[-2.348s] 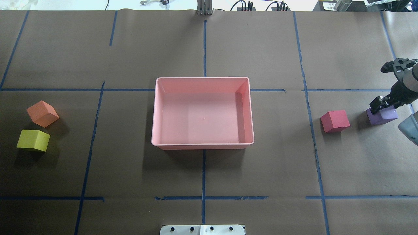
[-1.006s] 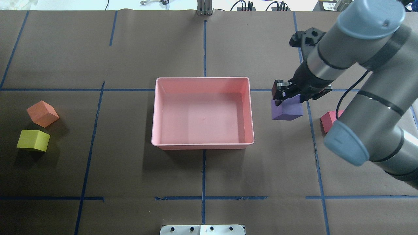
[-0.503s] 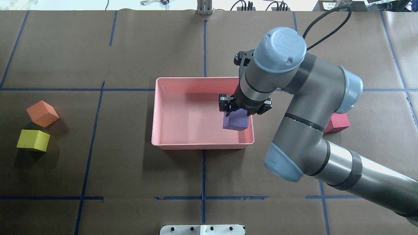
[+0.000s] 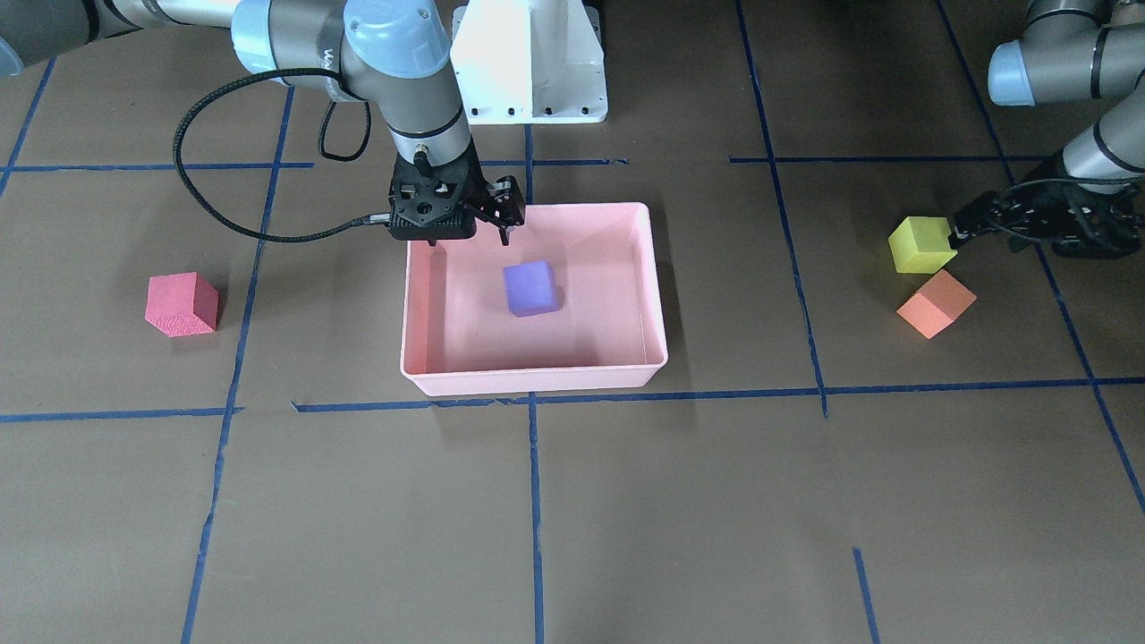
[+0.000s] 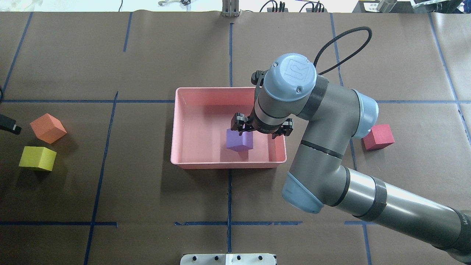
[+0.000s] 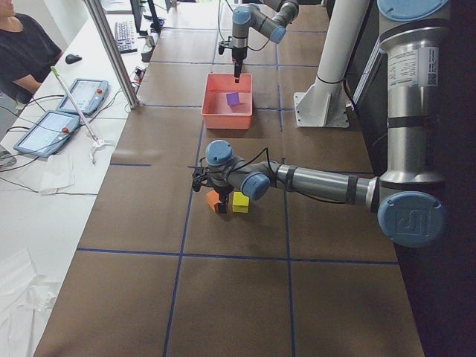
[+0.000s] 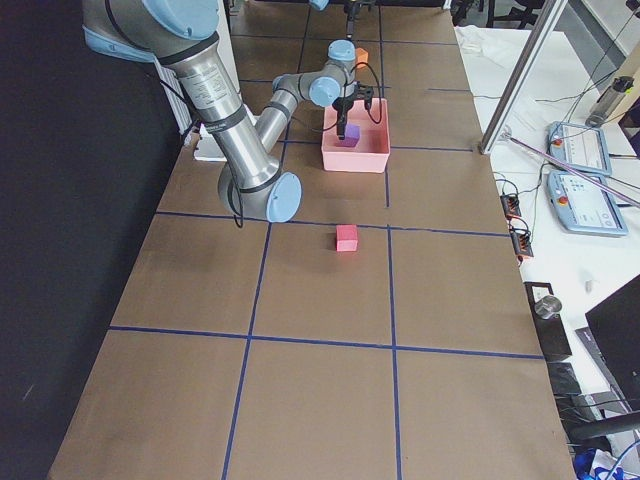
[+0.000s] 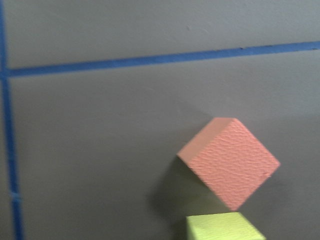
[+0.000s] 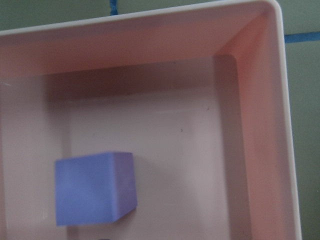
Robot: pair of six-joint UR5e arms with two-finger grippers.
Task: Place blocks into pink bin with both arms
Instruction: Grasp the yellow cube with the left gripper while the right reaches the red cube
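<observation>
Purple cube (image 4: pixel 531 288) lies free in the pink bin (image 4: pixel 537 380), with the right gripper (image 4: pixel 468 240) above, jaws spread wide. Left gripper (image 4: pixel 962 231) hangs beside the yellow-green cube (image 4: pixel 920 244); its jaws are wide open.

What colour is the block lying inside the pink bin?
The block in the pink bin is purple. It shows best in the exterior front-facing view.

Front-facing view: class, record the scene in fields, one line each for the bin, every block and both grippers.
pink bin: holds one block
purple block: on bin floor, ungripped
red block: on table, robot's right
yellow-green block: on table, robot's left
orange block: close beside yellow-green
right gripper: open, above bin
left gripper: by yellow-green block, open
</observation>
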